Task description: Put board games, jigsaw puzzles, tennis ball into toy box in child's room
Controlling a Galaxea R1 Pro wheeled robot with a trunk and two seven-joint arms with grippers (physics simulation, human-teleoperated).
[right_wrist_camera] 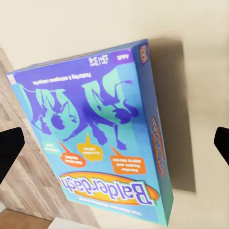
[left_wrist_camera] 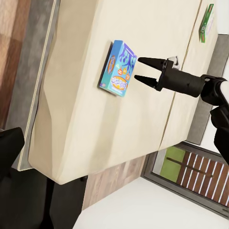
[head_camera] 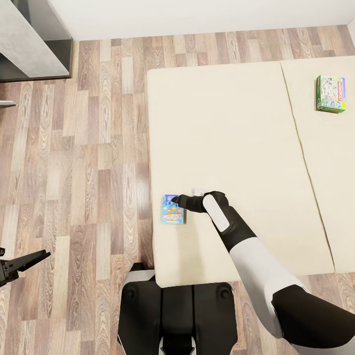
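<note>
Right tool [head_camera: 174,199] open wide at the blue-purple board game [head_camera: 173,209] (Balderdash), holding nothing. Box lies flat near the bed's [head_camera: 222,123] near-left edge. Pickup step; next: straddle box, close. Left tool [head_camera: 29,260] idle, open wide.

The right gripper [head_camera: 173,199] reaches over the beige bed [head_camera: 231,148], its open fingers at a blue game box [head_camera: 173,209] lying near the bed's left edge. A green-edged game box [head_camera: 330,93] lies far right.
</note>
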